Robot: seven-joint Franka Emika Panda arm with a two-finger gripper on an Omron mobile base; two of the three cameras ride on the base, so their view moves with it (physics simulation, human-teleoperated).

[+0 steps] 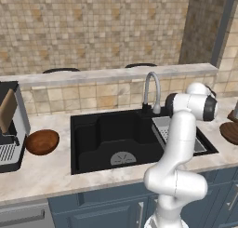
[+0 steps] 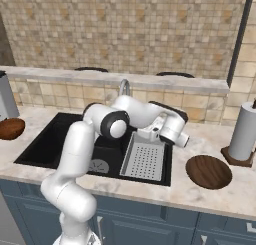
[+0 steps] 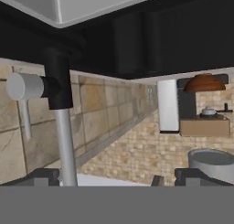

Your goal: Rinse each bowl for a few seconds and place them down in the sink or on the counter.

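Right base view: we see our arm bent over the sink (image 2: 50,139), one bowl (image 2: 208,171) on the counter (image 2: 200,199) right of it. Another bowl (image 1: 42,142) sits left. Our gripper (image 3: 112,178) jaws stand apart, empty, beside the faucet (image 3: 64,127).

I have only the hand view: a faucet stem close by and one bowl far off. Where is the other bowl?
Observer: The other bowl lies on the counter right of the sink, near the paper towel roll.
Operator: Where does the gripper hang?
Observer: The gripper, open, hangs above the grey tray at the sink's right end.
Operator: Is the far bowl in the sink?
Observer: No, the far bowl sits on the counter left of the sink, beside the coffee machine.
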